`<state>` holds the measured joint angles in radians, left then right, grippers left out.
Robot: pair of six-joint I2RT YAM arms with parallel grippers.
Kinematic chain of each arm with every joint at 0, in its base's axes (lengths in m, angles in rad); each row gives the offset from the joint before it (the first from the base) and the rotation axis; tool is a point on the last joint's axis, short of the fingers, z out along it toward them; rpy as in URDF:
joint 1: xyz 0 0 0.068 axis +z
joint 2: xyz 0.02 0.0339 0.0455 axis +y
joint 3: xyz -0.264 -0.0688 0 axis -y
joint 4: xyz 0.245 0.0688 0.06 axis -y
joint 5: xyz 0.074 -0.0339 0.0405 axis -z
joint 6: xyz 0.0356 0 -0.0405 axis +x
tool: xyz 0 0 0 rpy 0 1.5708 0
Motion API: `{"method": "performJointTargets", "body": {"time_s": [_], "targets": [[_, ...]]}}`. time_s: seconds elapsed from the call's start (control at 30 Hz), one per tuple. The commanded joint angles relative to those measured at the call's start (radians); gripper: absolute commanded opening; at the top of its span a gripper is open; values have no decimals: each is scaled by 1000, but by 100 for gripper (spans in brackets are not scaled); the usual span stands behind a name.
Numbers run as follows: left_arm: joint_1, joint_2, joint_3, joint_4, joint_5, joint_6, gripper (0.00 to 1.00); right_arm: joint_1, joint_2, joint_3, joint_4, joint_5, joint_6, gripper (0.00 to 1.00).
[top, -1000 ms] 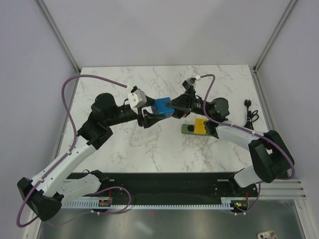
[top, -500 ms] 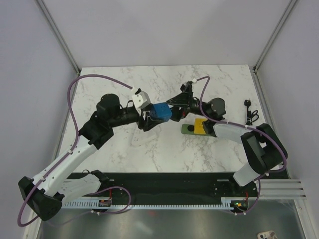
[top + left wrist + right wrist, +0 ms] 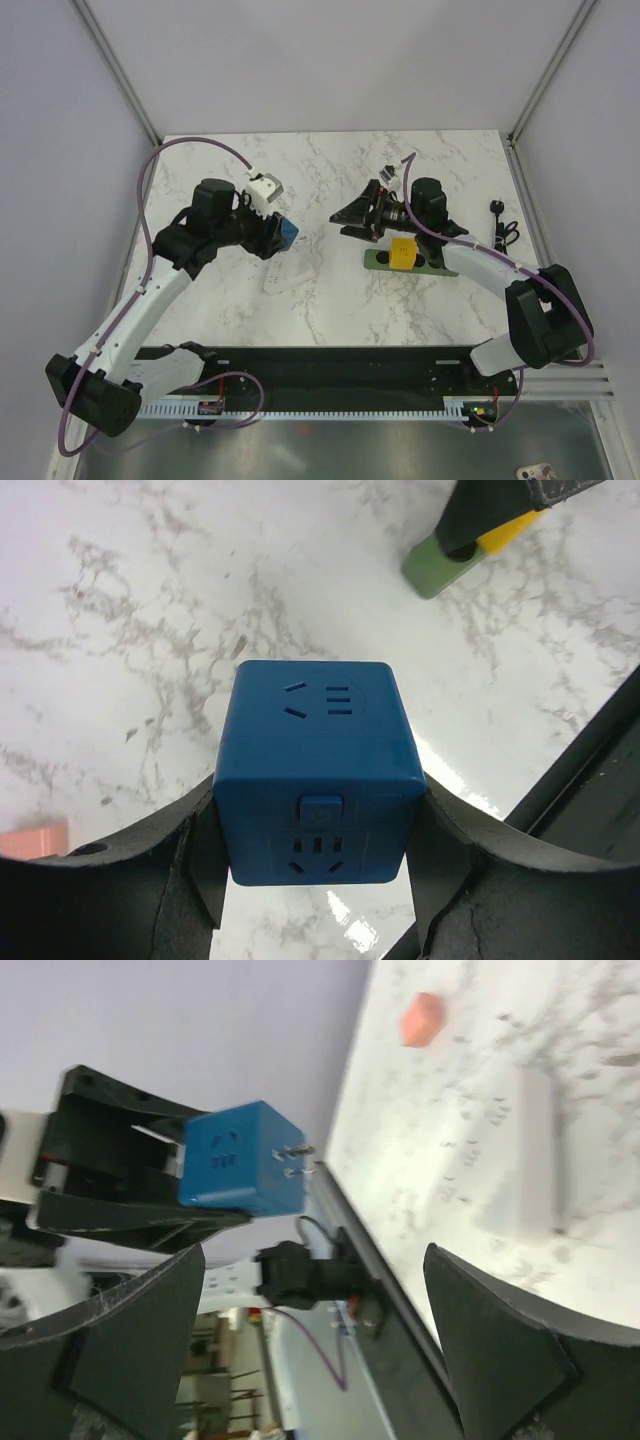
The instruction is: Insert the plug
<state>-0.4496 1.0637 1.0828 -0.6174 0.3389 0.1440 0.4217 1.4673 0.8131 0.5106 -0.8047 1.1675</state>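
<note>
Firmly, the left pincer (image 3: 281,233) gripped a blue cube (image 3: 318,770) by two opposite sides, holding it clear of the marble table (image 3: 330,310). Facing it, the right pincer (image 3: 345,218) stood spread wide and empty, well apart from the cube. The yellow plug (image 3: 403,252) sat on the dark green socket strip (image 3: 376,261) just behind the right pincer's jaws, beside its wrist, on the far side from the left pincer.

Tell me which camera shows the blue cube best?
The left wrist view: the blue cube is large in the middle of the frame, held by the left gripper, its socket holes plain. The right wrist view shows it smaller, with metal prongs. The top view catches only a blue corner.
</note>
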Motion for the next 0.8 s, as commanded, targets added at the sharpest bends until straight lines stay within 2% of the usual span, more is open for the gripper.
{"method": "performJointTargets", "body": {"time_s": [0.0,0.1,0.17,0.33,0.4,0.43,0.5,0.57,0.7,0.77], "targets": [[29,30,54,-100,-64,70,2,3,-30,95,-431,137,-385,97],[32,62,69,-133,-52,237,2,20,39,129,-524,189,-465,95],[41,74,88,-136,-60,281,2,48,92,141,-552,223,-460,93],[46,88,65,-128,135,572,2,211,163,141,-543,412,-336,86],[49,117,46,-113,100,641,2,244,168,97,-437,461,-195,84],[52,146,42,-102,89,717,2,267,160,31,-326,485,-133,84],[81,166,37,-94,97,822,2,294,154,-56,-238,521,13,84],[126,191,54,-82,152,861,2,319,143,-113,-86,589,139,85],[150,242,80,-62,163,904,2,406,151,-181,-35,732,262,87],[155,281,110,-62,163,892,2,436,182,-210,53,778,319,88]]}}
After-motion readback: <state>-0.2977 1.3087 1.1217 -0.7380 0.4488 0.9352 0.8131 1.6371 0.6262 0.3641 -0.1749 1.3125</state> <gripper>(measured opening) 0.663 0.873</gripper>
